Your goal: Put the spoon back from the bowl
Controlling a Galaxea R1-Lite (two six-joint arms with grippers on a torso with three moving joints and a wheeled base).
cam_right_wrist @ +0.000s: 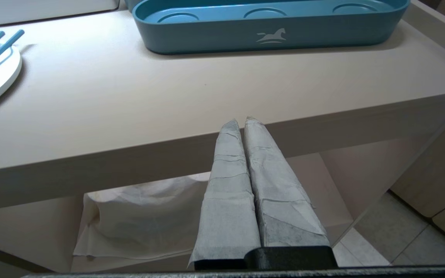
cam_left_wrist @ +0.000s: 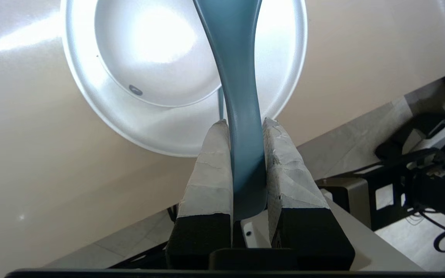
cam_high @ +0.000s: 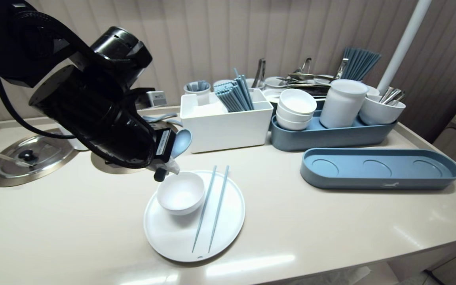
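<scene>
My left gripper (cam_left_wrist: 244, 122) is shut on the handle of a blue spoon (cam_left_wrist: 242, 77). In the head view that gripper (cam_high: 168, 168) hangs just above the far-left rim of a small white bowl (cam_high: 180, 193), with the blue spoon's scoop (cam_high: 182, 142) sticking up behind it. The bowl (cam_left_wrist: 157, 50) sits on a round white plate (cam_high: 164, 237), beside a pair of blue chopsticks (cam_high: 212, 208). My right gripper (cam_right_wrist: 242, 120) is shut on nothing, parked below the table's front edge, and is outside the head view.
An empty blue tray (cam_high: 378, 170) lies on the right. Behind it a second blue tray (cam_high: 331, 136) holds stacked white bowls and cups. A white box (cam_high: 228, 126) of blue chopsticks stands at the back centre. A metal lid (cam_high: 30, 156) sits at the left.
</scene>
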